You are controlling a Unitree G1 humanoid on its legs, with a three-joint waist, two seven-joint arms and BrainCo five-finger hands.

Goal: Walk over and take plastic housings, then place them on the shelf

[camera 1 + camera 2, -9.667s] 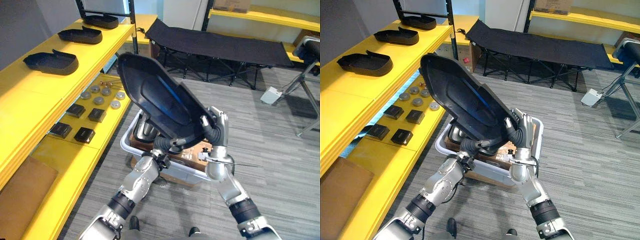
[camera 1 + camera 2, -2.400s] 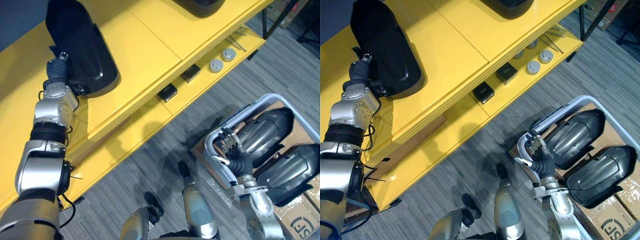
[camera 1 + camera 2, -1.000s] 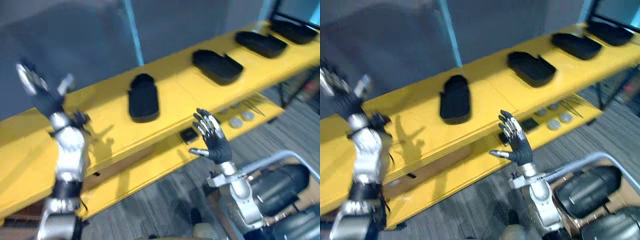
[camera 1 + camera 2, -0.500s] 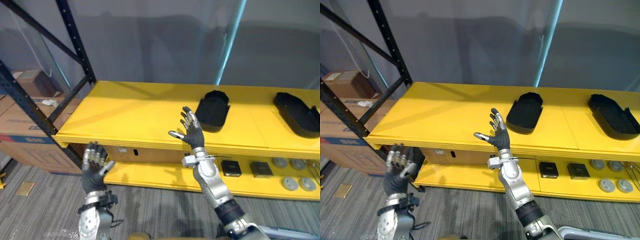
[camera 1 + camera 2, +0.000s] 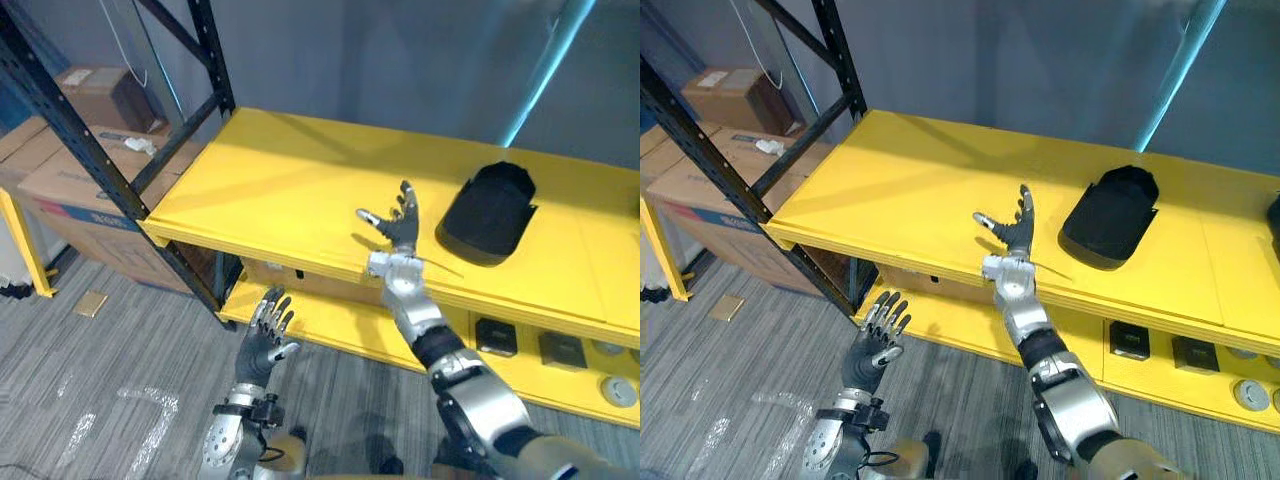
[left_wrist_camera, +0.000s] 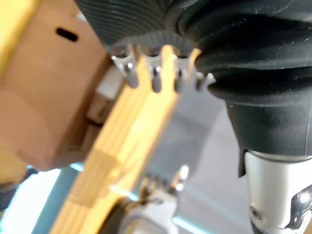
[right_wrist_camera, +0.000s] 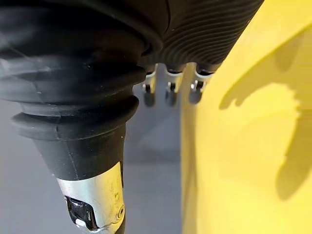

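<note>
A black plastic housing [image 5: 488,212] lies on the yellow top shelf [image 5: 270,190], toward its right. My right hand [image 5: 398,222] is raised over the shelf's front edge, left of that housing and apart from it, fingers straight and spread, holding nothing. My left hand [image 5: 262,341] hangs low in front of the lower shelf [image 5: 330,325], open and empty too. In the right wrist view the straight fingers [image 7: 168,90] stand beside the yellow shelf surface [image 7: 243,146]. In the left wrist view the fingers [image 6: 156,78] point toward the shelf's edge [image 6: 122,141].
Black rack uprights [image 5: 95,160] frame the shelf's left end. Cardboard boxes [image 5: 70,170] are stacked on the left behind them. Small black blocks [image 5: 497,336] and a round metal piece [image 5: 620,390] lie on the lower shelf at right. Grey carpet [image 5: 100,400] runs in front.
The camera has swung, so the rack's left end sits closer. My right hand stays raised near the shelf's front edge; my left hand stays low. Both hands are now open and empty.
</note>
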